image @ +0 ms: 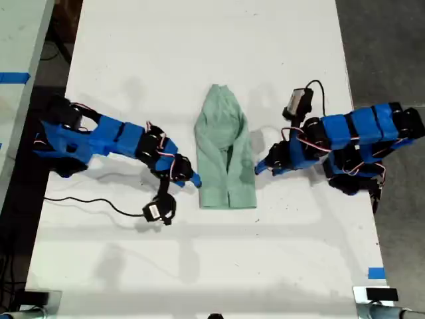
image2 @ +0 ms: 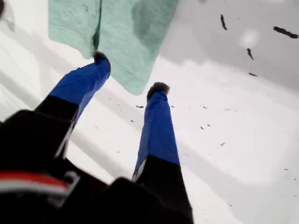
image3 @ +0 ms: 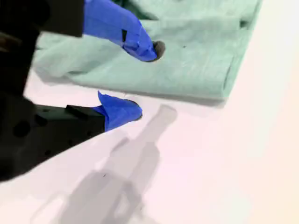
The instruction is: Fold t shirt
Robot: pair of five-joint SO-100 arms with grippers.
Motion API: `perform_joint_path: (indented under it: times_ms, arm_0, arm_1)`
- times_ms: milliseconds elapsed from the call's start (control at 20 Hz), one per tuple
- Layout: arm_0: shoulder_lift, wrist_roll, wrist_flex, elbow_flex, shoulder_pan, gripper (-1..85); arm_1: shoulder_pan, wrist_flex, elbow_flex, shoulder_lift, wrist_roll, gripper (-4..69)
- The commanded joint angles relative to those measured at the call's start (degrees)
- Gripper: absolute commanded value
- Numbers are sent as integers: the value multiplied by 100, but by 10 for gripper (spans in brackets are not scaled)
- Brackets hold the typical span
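At the centre of the exterior view, the t shirt (image: 226, 156) is being kept folded lengthwise on the white table (image: 199, 266). My first gripper (image2: 128, 74) is opening at a hem corner. My second gripper (image3: 142, 79) is being held parted over the shirt's edge, gripping nothing.

The t shirt (image: 226, 156) lies mid-table (image: 199, 53) (collar end farthest from our exterior camera). Our grippers flank it.

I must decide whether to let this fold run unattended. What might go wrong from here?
1. My first gripper is open at a bottom corner of the pale mint-green cloth t shirt; one finger hangs over bare white table, so closing may catch little cloth.
2. My second gripper straddles the shirt's side edge; it might pinch only the top layer and undo the fold.
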Motion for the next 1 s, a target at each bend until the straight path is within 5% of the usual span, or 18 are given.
perform_joint_path:
  times_ms: [0,350,400,500,750,850,950]
  arm_0:
    - [-896,167,-79,-1556,18,174]
    - [-2074,211,-475,-1696,-88,174]
    - [-2312,299,-510,-1749,-123,161]
    - [-2505,290,-580,-1828,-105,-1]
    - [-2531,299,-606,-1819,-132,-1]
    - [-2549,308,-615,-1819,-132,-1]
    - [-2558,308,-624,-1819,-132,-1]
  arm_1:
    - [-149,-422,-79,-88,53,198]
    - [-290,-905,-35,-686,35,191]
    - [-308,-949,-18,-729,35,188]
    - [-369,-1160,88,-870,62,186]
    - [-387,-2171,316,-1696,114,205]
    - [-334,-2619,352,-2153,9,182]
    - [-281,-3155,343,-2813,-299,16]
